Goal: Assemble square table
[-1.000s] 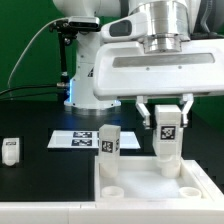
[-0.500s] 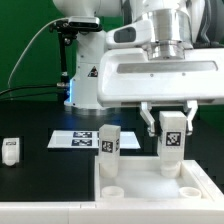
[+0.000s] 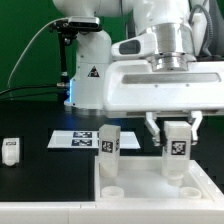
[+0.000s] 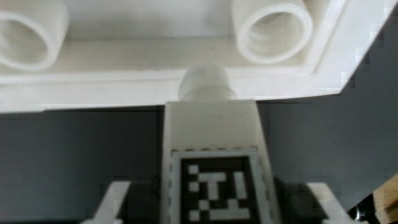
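At the exterior view's right, my pincer point(image 3: 176, 134) is clamped on an upright tagged leg point(image 3: 177, 152) over a far corner of the square slab point(image 3: 140, 192), second leg point(image 3: 109, 143) standing at the other far corner, third leg point(image 3: 10, 151) well apart on the surface point(image 3: 40, 170).

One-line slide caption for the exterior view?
The gripper holds a tagged leg upright at the square tabletop rim; another leg stands nearby.

The white slab point(image 3: 150, 186) lies flat at the bench's near edge, one leg point(image 3: 108, 142) upright at its far left corner, a second leg point(image 3: 175, 150) upright over it, a third leg point(image 3: 11, 151) well apart.
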### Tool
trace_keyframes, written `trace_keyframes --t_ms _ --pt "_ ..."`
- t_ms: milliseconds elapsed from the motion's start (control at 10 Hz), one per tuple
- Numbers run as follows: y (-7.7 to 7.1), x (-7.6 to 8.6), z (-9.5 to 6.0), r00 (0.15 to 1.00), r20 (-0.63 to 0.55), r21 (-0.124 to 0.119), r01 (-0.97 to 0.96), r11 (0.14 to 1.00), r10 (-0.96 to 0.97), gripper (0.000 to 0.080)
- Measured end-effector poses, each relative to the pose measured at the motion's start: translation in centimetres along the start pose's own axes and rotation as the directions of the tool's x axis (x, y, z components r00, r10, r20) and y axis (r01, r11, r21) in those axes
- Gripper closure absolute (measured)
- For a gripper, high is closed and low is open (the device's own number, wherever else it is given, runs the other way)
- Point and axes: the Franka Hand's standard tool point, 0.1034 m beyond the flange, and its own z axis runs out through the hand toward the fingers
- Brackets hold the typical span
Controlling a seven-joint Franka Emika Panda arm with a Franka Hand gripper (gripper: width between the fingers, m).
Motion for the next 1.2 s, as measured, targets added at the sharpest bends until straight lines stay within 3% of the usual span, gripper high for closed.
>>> trace_keyframes --t_ms 200,700,1200 --pt "-1.7 -0.7 0.1 1.000 0.020 0.010 -0.008 1.000 0.007 0.0515" --pt "-1.0 -1.2 0.8 0.999 0.038 0.001 -0.012 1.000 0.012 0.0515" --pt "-1.2 -1.4 1.9 0.999 0.036 -0.001 -0.008 1.000 0.008 0.0515"
